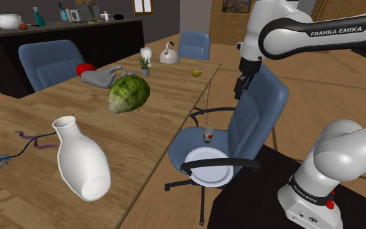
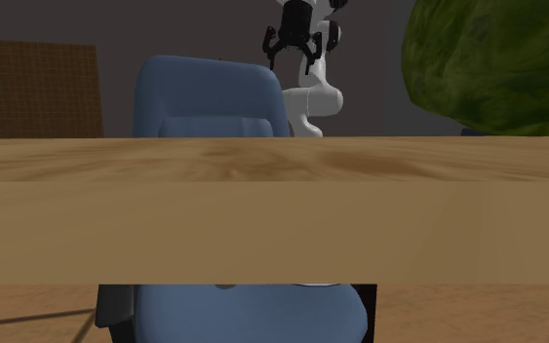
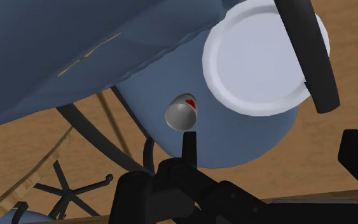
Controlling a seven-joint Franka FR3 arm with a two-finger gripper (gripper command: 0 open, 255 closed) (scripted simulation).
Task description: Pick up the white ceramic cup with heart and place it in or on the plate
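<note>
A small white cup [image 1: 207,134] with a red heart stands upright on the seat of a blue office chair [image 1: 256,110], near the backrest. In the wrist view the cup [image 3: 182,113] lies beyond my fingertips and beside the plate. A white plate [image 1: 209,164] lies at the seat's front edge, partly under a black armrest [image 3: 311,51]. My black gripper [image 1: 241,88] hangs open well above the cup, just over the top of the backrest. In the second exterior view the gripper [image 2: 296,44] shows its fingers spread, nothing between them. The wrist view's plate [image 3: 260,60] is partly crossed by the armrest.
A long wooden table [image 1: 142,149] stands at the shoulder view's left of the chair, with a white vase [image 1: 80,159], a cabbage [image 1: 128,93], a kettle [image 1: 168,54] and small items. The chair's black armrests [image 1: 217,168] ring the seat. The table edge [image 2: 272,209] hides the seat in the second exterior view.
</note>
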